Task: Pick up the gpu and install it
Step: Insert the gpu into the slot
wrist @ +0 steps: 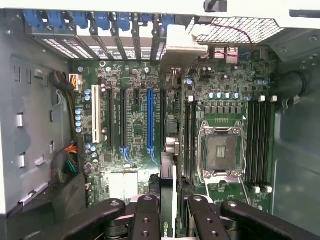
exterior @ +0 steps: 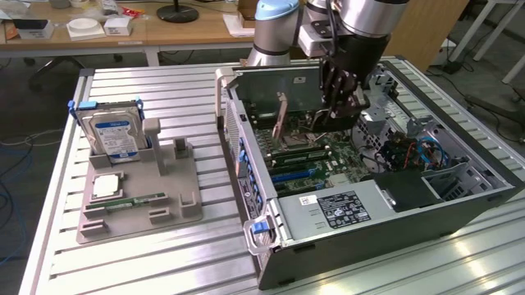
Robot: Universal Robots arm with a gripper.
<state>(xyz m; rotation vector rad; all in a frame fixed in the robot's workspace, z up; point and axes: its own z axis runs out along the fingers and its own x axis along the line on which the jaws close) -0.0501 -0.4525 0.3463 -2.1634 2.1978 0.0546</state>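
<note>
claw point(wrist: 169, 212) pinches the gpu point(exterior: 281, 117) upright over the motherboard point(wrist: 135, 125) inside the case point(exterior: 394, 215).

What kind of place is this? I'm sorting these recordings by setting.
Probably a robotics lab or workshop set up for computer assembly. An open PC case lies on a slatted aluminium table, a parts holder with a hard drive stands beside it, and wooden desks stand behind.
</note>
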